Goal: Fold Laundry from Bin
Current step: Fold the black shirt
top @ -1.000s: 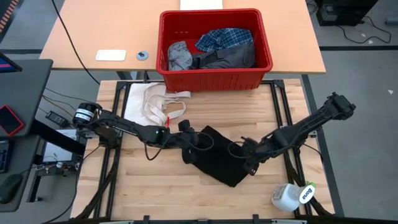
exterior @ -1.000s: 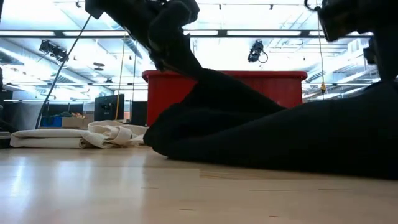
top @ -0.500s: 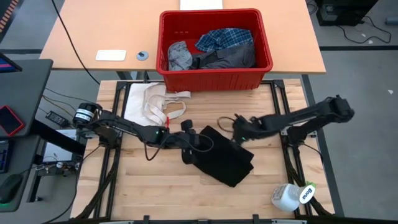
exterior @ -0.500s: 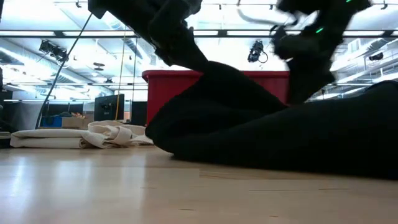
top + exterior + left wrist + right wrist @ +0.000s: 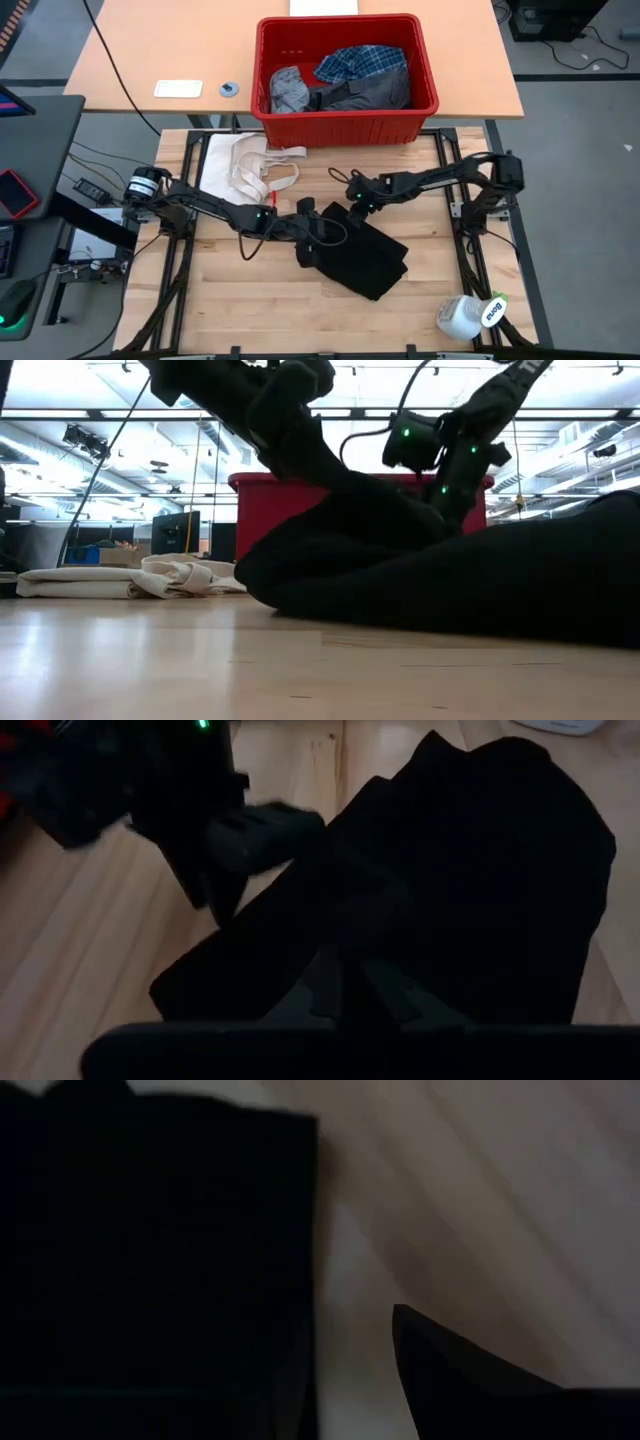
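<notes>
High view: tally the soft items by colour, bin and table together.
Black: 1, the black garment on the table
Grey: 2, light grey garment, dark grey garment
Blue-and-white plaid: 1, plaid shirt
Cream-white: 1, cream cloth
Total: 5

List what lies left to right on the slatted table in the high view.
Cream cloth → left gripper → black garment → white bottle.

Robotics lab: ceiling strip lights [image 5: 150, 412] (cameras [image 5: 414, 444] mounted overhead)
</notes>
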Tool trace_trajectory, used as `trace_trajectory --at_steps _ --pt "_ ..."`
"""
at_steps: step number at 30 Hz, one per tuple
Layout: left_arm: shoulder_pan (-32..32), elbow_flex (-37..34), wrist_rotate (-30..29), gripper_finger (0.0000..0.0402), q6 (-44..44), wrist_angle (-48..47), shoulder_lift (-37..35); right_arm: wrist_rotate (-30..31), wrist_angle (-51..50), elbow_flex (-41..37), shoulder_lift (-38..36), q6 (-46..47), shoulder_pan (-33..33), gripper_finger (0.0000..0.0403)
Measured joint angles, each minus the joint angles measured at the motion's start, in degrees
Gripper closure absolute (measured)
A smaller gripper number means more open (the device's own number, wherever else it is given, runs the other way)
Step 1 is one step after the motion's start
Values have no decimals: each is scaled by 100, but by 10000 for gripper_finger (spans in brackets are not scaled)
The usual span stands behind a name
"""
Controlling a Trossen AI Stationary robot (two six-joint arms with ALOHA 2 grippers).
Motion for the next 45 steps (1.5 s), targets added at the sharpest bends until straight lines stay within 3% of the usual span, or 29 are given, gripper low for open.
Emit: trace_trajectory --at_steps 4,9,14,16,23,28,33,40,45 --pt "0 0 -4 390 -6 171 59 -156 120 13 277 -86 44 256" --pt "143 0 -418 390 -6 159 59 -344 408 -2 268 -317 194 256" --pt "421 4 -481 390 -5 133 126 -1260 1151 -2 162 -719 373 257" --pt "541 2 -470 390 38 79 136 -1338 1299 -2 167 -724 437 257" --pt "798 4 -267 390 142 211 204 -1054 674 -2 -88 -434 355 257" --pt "840 2 -260 390 336 576 214 -581 -87 -2 -712 -250 178 257" --pt "896 4 -259 390 432 773 214 -553 -815 2 -1326 36 205 257" --pt "901 4 -258 390 438 780 237 -529 -942 0 -2053 389 838 257" --pt "900 4 -258 390 424 956 413 170 -915 0 -2032 475 1435 257"
